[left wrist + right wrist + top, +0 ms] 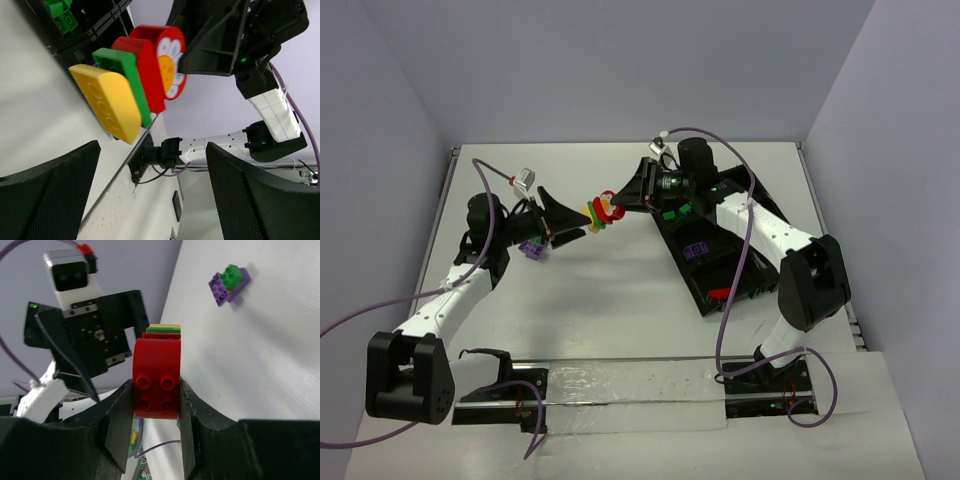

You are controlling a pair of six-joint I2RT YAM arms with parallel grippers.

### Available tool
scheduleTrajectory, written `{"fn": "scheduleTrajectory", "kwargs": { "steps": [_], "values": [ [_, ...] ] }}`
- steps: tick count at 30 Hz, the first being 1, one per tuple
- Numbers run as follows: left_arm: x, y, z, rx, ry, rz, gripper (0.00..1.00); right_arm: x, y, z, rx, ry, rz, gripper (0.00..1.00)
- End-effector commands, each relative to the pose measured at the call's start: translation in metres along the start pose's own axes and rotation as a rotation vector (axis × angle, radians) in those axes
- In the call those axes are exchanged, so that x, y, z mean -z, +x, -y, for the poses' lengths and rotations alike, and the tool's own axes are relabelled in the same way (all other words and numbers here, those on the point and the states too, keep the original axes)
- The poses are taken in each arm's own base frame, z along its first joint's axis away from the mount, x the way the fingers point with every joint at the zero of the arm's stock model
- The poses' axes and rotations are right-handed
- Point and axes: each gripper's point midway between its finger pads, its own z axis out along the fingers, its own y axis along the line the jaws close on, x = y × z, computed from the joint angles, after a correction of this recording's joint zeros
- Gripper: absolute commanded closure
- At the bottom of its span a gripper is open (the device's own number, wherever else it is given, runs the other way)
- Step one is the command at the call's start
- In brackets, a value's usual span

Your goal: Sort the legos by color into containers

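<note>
A stack of legos hangs in mid-air above the table: a yellow brick (107, 102), a green one (122, 67), a red one (142, 67) and a round red flower piece (167, 57). In the top view the stack (599, 212) sits between the two grippers. My right gripper (156, 412) is shut on the stack's red end (156, 382), and shows in the top view (620, 201) too. My left gripper (155, 200) is open, its fingers just short of the yellow end with nothing between them. The black tray (688, 280) of containers lies under the right arm.
A purple and green lego cluster (230, 281) lies on the table near the left arm (532, 248). The tray's compartments hold green legos (670, 212), a purple one (697, 250) and a red one (720, 293). Purple cables loop round both arms.
</note>
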Motion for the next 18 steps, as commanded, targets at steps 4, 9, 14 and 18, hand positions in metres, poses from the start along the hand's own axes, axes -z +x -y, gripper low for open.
{"fn": "scheduleTrajectory", "kwargs": {
  "steps": [4,9,14,18],
  "values": [
    [-0.004,-0.006,0.010,-0.032,0.075,-0.024,0.06,0.011,-0.007,-0.050,0.066,-0.185,0.008,1.00],
    [-0.006,-0.012,0.013,-0.035,0.090,-0.008,0.06,0.011,0.000,-0.061,0.059,-0.251,-0.030,1.00],
    [-0.005,-0.013,0.022,-0.037,0.144,0.007,0.08,0.005,0.008,-0.066,0.045,-0.284,-0.071,1.00],
    [-0.004,-0.015,0.030,-0.048,0.173,0.019,0.14,0.000,0.014,-0.068,0.032,-0.305,-0.090,1.00]
  ]
}}
